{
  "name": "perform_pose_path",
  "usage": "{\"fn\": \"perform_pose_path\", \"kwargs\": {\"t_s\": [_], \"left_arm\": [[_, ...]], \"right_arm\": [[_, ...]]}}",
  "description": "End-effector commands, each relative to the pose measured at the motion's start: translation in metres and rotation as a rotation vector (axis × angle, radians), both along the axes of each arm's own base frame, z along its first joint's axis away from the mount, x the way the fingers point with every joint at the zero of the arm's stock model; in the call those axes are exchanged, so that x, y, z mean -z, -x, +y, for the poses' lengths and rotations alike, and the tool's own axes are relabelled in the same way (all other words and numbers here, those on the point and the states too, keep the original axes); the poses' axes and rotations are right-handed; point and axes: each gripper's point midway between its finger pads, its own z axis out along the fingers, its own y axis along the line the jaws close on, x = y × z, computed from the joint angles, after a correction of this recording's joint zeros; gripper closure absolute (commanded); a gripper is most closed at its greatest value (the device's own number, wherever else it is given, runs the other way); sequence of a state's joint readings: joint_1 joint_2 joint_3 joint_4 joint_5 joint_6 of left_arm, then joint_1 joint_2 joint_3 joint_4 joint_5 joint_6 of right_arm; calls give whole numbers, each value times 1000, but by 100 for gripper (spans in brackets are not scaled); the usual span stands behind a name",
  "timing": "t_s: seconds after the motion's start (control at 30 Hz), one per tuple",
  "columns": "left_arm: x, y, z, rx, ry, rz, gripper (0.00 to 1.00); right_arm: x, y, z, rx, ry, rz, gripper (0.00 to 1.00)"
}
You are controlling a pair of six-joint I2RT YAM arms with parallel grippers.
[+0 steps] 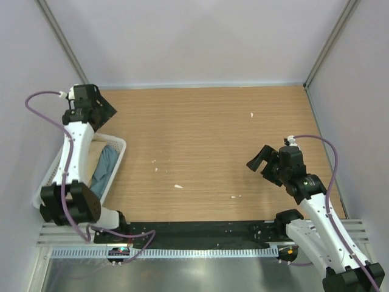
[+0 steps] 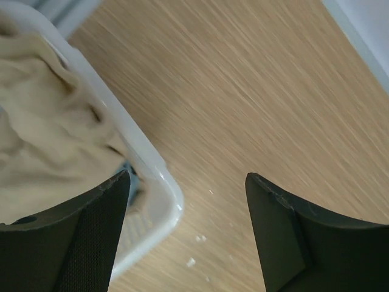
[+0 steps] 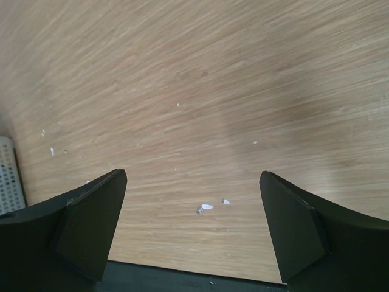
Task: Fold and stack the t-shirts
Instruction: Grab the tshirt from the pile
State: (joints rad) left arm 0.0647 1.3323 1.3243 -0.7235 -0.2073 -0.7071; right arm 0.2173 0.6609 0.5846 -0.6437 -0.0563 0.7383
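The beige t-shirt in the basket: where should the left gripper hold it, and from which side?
Probably pinch a raised fold of the beige t-shirt from above. It lies crumpled inside the basket, whose walls block the sides; its ridges fit inside the open left gripper.

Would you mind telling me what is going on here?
Neither arm holds anything. The tan-beige cloth t-shirt and the grey-blue cloth t-shirt lie in the white plastic mesh basket at the left edge of the wooden table. The left gripper hovers open by the basket's far end; the right gripper hangs open over bare wood.
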Motion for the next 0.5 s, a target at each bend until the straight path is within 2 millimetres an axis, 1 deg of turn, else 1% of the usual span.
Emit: {"fn": "perform_pose_path", "kwargs": {"t_s": [0.0, 0.07, 0.1, 0.13, 0.17, 0.2, 0.23, 0.3, 0.37, 0.4, 0.47], "left_arm": [[48, 5, 57, -27, -89, 291, 23], [52, -1, 69, -41, -98, 318, 21], [61, -4, 72, -42, -110, 350, 19], [63, -3, 77, -55, -128, 369, 19], [61, -4, 82, -64, -151, 379, 19], [68, 1, 90, -89, -184, 439, 19], [66, 2, 95, -104, -202, 453, 19], [72, 12, 105, -140, -234, 519, 21], [81, 9, 106, -129, -237, 530, 25], [84, 9, 106, -126, -238, 535, 31], [86, 9, 107, -130, -237, 544, 41]], "right_arm": [[-17, 0, 2, -90, 68, -29, 2], [-16, 4, 3, -108, 83, 4, 2], [-15, 6, 3, -127, 92, 13, 2], [-14, 8, 4, -140, 95, 22, 2], [-15, 9, 5, -153, 101, 28, 2], [-14, 11, 4, -160, 112, 34, 3], [-15, 12, 4, -163, 114, 33, 3], [-16, 14, 3, -168, 117, 34, 3], [-17, 14, 5, -174, 110, 25, 3], [-17, 14, 5, -175, 109, 25, 3], [-17, 14, 6, -179, 112, 24, 3]]}}
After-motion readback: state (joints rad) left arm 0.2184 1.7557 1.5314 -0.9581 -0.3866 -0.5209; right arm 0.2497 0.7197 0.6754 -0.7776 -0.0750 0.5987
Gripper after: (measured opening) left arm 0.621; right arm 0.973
